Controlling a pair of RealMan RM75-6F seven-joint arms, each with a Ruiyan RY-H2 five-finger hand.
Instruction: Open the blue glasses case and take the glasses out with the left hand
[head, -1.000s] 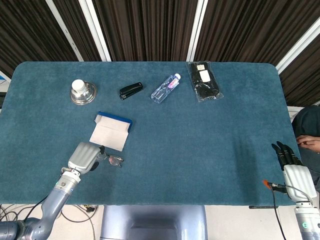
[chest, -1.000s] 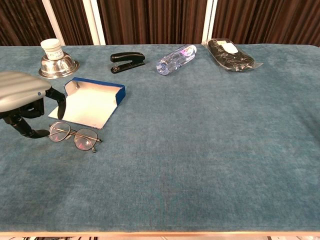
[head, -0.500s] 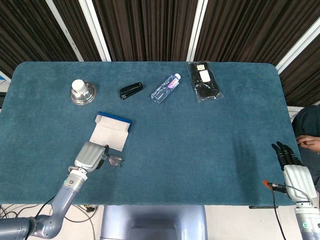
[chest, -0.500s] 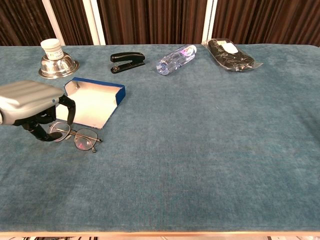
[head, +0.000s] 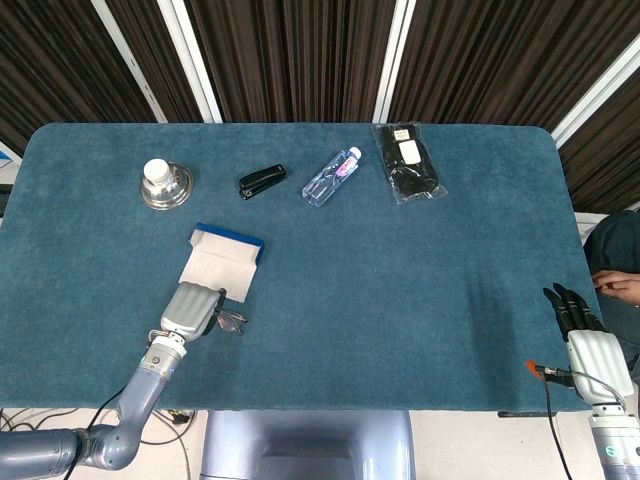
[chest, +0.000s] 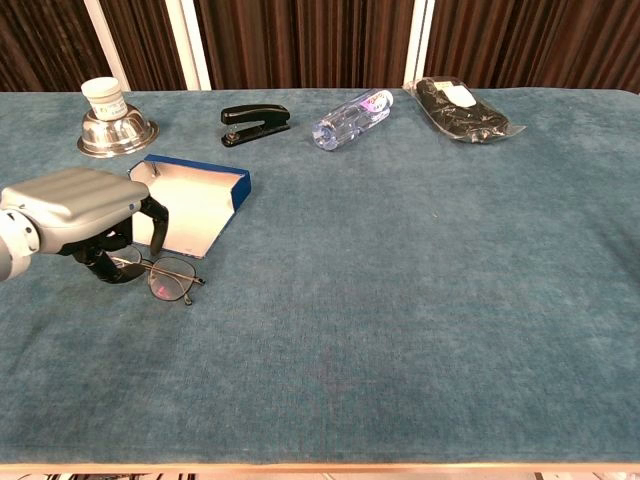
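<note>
Head view: set high, looking steeply down on the whole teal table (head: 400, 280) from the robot's side, curtains at the far edge. Chest view: set lower and closer, facing forward across the table (chest: 400, 300) at a shallow angle. Shared between both: the open blue glasses case (head: 222, 262) (chest: 190, 205), the stapler (head: 261, 181) (chest: 254, 123) and the far row.

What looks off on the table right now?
Little. The bottle lies on its side near the stapler. The case lies open flat, with the glasses on the cloth just in front of it, partly under the left robot hand. No spill or damage shows.
</note>
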